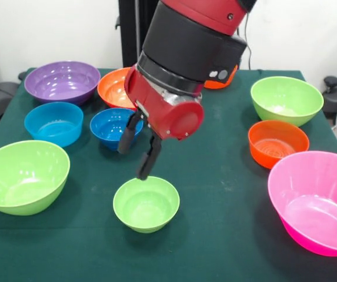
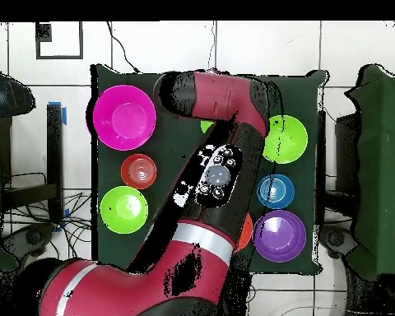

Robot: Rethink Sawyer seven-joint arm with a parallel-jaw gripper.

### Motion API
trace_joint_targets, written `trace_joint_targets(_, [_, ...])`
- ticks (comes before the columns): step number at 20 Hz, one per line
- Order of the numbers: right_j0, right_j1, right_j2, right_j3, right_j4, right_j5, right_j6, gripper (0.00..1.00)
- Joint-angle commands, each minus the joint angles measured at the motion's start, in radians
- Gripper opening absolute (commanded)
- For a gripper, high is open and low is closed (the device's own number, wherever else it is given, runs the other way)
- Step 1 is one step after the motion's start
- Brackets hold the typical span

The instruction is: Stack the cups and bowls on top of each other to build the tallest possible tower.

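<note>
My gripper point(image 1: 132, 163) hangs open and empty in the front view. Its lower fingertip point(image 1: 143, 174) is high above a small lime green bowl point(image 1: 146, 204) near the table's front. Around it stand a small blue bowl point(image 1: 112, 126), a wider blue bowl point(image 1: 53, 122), an orange bowl point(image 1: 114, 88) and a purple bowl point(image 1: 62, 81). A large lime green bowl point(image 1: 22, 176) sits at the left. No tower is in view; each bowl that shows stands alone. In the overhead view the arm point(image 2: 221, 173) hides the gripper.
On the right of the front view stand a lime green bowl point(image 1: 286, 98), an orange bowl point(image 1: 277, 143) and a big pink bowl point(image 1: 315, 200). Another orange piece point(image 1: 222, 80) peeks out behind the arm. The green table point(image 1: 215, 235) ends close to the pink bowl.
</note>
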Motion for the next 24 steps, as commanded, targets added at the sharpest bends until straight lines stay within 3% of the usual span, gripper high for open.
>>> trace_joint_targets(1, [-0.063,-0.016,0.271,0.042,-0.146,-0.042,-0.458,1.0])
trace_joint_targets(10, [-0.145,-0.092,0.429,0.143,-0.256,-0.13,-0.65,1.0])
trace_joint_targets(19, [-0.276,-0.181,0.625,0.279,-0.343,-0.166,-0.885,1.0])
trace_joint_targets(24, [-0.325,-0.21,0.692,0.331,-0.365,-0.154,-0.924,1.0])
